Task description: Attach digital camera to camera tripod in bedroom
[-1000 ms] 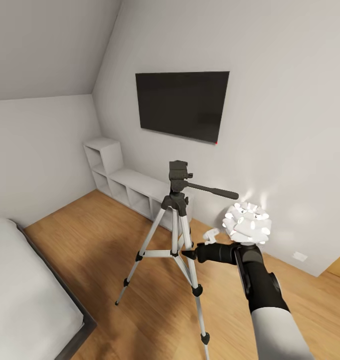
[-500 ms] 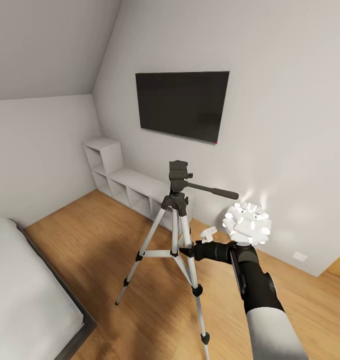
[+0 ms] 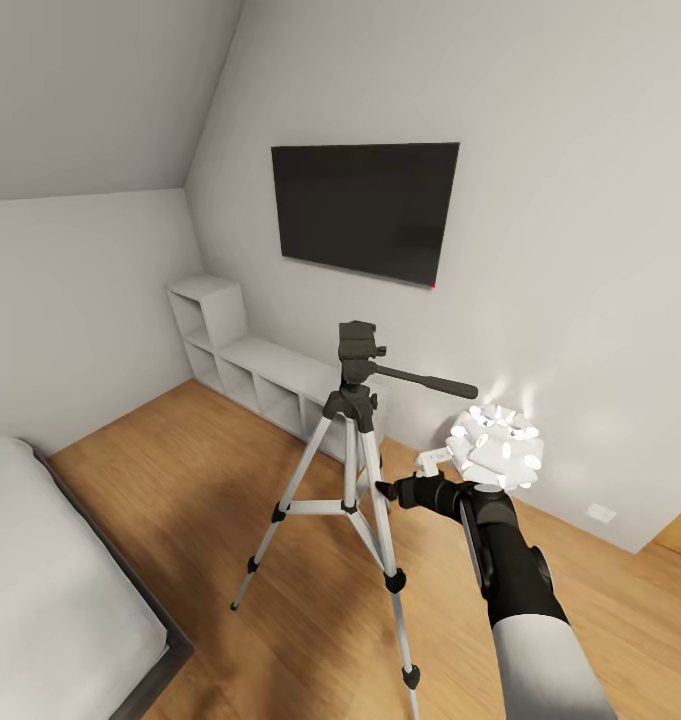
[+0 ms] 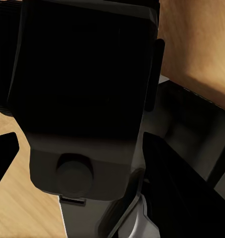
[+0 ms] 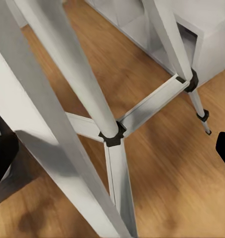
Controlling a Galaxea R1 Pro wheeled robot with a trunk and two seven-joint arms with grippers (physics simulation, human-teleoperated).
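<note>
Right gripper (image 3: pixel 388 491) at camera tripod (image 3: pixel 355 440) leg – jaws' state unclear (light, tippy stand) – grip rigid head, not legs.

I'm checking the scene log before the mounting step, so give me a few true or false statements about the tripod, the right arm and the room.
1. The tall silver-legged camera tripod with the black head stands upright on the light wood floor. True.
2. A small black camera already sits on the tripod's head. False: the head's top is bare.
3. The right gripper is beside a tripod leg, below the head. True.
4. The long black pan handle points toward the grey-framed bed. False: it points away from it, toward the white ball lamp.
5. The large flat black screen lies on the white low shelf unit. False: it hangs on the wall above.
</note>
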